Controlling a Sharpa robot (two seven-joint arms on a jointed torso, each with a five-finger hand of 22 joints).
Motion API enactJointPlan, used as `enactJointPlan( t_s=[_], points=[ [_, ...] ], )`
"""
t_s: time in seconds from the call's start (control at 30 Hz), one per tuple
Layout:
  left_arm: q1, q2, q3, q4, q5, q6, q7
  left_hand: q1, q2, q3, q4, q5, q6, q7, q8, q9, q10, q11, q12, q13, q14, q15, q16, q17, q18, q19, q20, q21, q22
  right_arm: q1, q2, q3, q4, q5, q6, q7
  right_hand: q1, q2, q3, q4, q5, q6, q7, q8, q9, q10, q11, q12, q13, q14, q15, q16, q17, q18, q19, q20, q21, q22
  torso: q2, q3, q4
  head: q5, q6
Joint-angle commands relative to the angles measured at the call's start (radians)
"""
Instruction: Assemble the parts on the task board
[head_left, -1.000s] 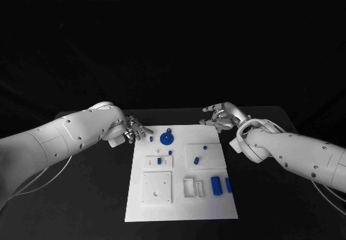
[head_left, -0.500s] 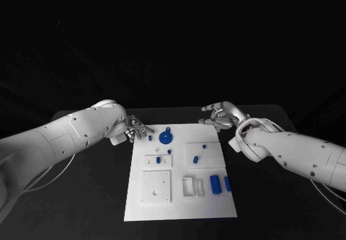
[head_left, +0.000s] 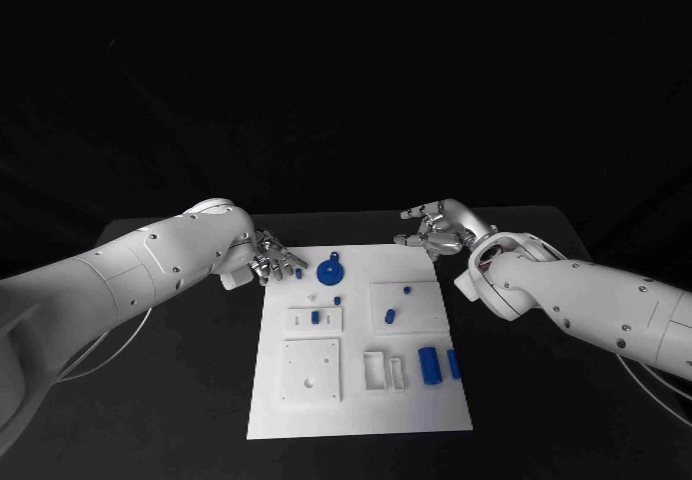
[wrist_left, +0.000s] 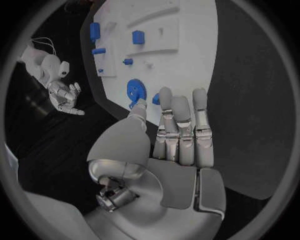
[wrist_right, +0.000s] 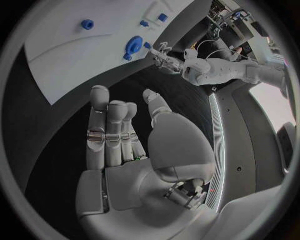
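While nothing is yet in hand, we start from the near end of the task board (head_left: 361, 400), which lies lengthwise on the black counter (head_left: 173, 400). Nearest us sit a white square plate (head_left: 312, 370) at about 7 o'clock of the board and two upright blue blocks (head_left: 430, 364) at about 4 o'clock. Farther up, a small blue peg (head_left: 391, 317) rests on a raised white square near the board's centre. Farther still, the blue gear (head_left: 330, 270) lies near the far left corner, at about 11 o'clock.

Our left hand (head_left: 274, 264) hovers just beside that corner, fingers apart and straight, holding nothing; its wrist view shows the fingertips (wrist_left: 165, 95) close to the gear. Our right hand (head_left: 437, 229) waits off the far right corner, at 1 o'clock, likewise spread and empty.

We judge the small blue peg left of the gear the likely first pick. To do it well, we should approach from above, pinch it by its sides, and keep clear of the gear beside it.
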Motion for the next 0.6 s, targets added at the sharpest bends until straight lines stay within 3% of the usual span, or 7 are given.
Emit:
enactJointPlan(
  t_s=[0.03,0.6],
  points=[
    [-0.002,0.006,0.000,-0.005,0.002,0.032,0.013,0.003,0.010,0.001,-0.006,0.000,0.002,-0.002,-0.003,-0.002,-0.002,0.008,0.001,0.000,-0.007,-0.001,0.002,-0.002,-0.009,0.004,-0.003,-0.006,0.017,0.000,0.001,0.001,0.002,-0.002,0.003,0.011,-0.002,0.003,0.006,0.000,0.005,-0.004,0.000,-0.003,0.000,-0.004,-0.003,0.003,0.000,-0.002,-0.001,-0.002,0.001,0.012,0.033,0.006,0.002,0.032,0.000,-0.0004,0.0002,-0.001,-0.003],
    [-0.007,0.017,-0.001,-0.027,0.005,0.043,0.016,0.010,0.028,0.005,-0.015,0.003,0.006,-0.003,-0.003,-0.004,-0.002,0.008,0.002,0.001,-0.007,-0.001,0.003,-0.002,-0.010,0.005,-0.003,-0.006,0.017,0.000,0.002,0.001,0.003,-0.002,0.002,0.011,-0.002,0.004,0.008,0.000,0.006,-0.004,0.000,-0.003,0.000,-0.003,-0.003,0.004,0.001,-0.001,-0.001,-0.002,0.002,0.012,0.034,0.006,0.005,0.033,-0.001,0.0004,0.0004,-0.004,-0.007]
  ],
)
